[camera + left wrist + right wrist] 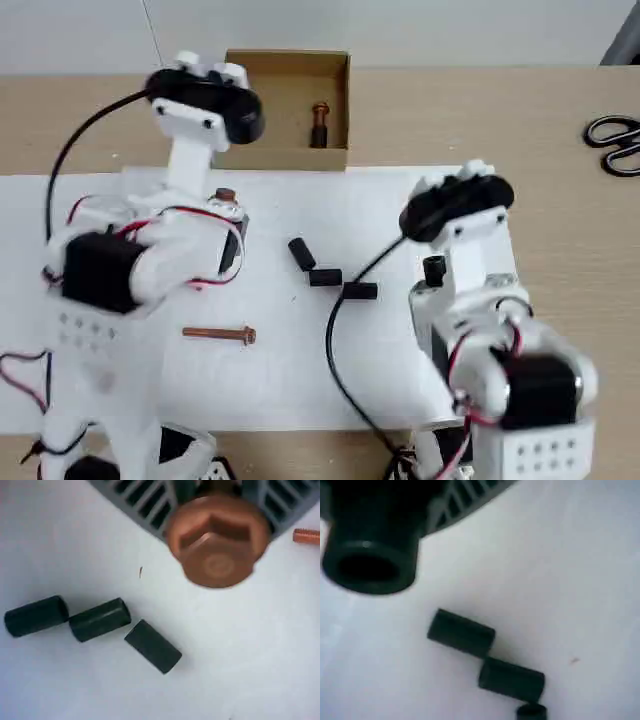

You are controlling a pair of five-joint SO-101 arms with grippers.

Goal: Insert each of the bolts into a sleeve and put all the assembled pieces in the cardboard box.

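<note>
While the left tool [226,206] pinches a copper hex-head metal bolt [217,547], the right tool [436,280] pinches a black cylindrical sleeve [370,555] near three loose sleeves [325,276].

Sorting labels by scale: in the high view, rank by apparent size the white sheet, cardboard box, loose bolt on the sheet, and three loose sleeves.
1. white sheet
2. cardboard box
3. loose bolt
4. three loose sleeves, which look alike, so no order among them.

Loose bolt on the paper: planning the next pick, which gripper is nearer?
Left. The left gripper hangs close to the loose bolt, toward the box; the right gripper is farther off, past the sleeves.
</note>
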